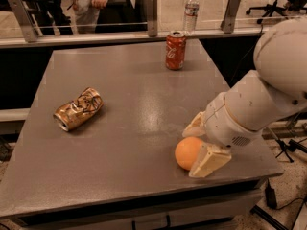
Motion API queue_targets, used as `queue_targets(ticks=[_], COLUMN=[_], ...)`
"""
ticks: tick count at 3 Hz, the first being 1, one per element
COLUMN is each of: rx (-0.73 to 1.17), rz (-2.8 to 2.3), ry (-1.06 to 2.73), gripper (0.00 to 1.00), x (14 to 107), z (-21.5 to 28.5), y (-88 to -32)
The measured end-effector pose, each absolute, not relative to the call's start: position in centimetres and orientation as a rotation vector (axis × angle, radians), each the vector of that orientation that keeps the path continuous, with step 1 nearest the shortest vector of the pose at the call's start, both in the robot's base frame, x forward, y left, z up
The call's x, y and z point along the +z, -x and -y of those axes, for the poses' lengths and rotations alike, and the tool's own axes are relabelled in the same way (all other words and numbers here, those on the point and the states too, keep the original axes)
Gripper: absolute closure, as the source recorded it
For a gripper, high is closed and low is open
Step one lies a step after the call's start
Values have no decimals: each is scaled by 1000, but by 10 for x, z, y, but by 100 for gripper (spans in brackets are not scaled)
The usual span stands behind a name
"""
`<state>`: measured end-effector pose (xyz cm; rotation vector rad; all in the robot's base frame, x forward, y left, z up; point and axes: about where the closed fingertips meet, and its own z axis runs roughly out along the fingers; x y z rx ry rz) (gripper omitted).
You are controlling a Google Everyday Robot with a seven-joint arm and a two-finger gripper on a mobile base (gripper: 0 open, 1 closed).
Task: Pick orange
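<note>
The orange (186, 152) is a smooth round fruit resting on the grey table (124, 128), near its front right corner. My gripper (199, 145) comes in from the right on the white arm (259, 104). Its two cream fingers sit on either side of the orange. The near finger (209, 161) presses against the orange's right front, and the far finger (194, 127) is not yet touching its back. The gripper is closing on the orange, which still sits on the table.
A crushed bronze-orange can (78, 109) lies at the table's left. An upright red soda can (175, 50) stands at the far edge. A water bottle (191, 7) and a railing (120, 25) are behind it. The table's front edge is just below the gripper.
</note>
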<state>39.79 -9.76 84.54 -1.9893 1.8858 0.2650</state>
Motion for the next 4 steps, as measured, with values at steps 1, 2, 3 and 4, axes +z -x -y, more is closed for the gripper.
queue_targets(ticks=[1, 2, 3, 4], rx=[278, 286, 296, 303], rz=[-1895, -1911, -1916, -1905], ry=[1982, 1959, 1926, 1910], gripper=[61, 85, 100, 100], x=[847, 865, 901, 921], z=[97, 99, 102, 102], y=[-400, -408, -424, -433])
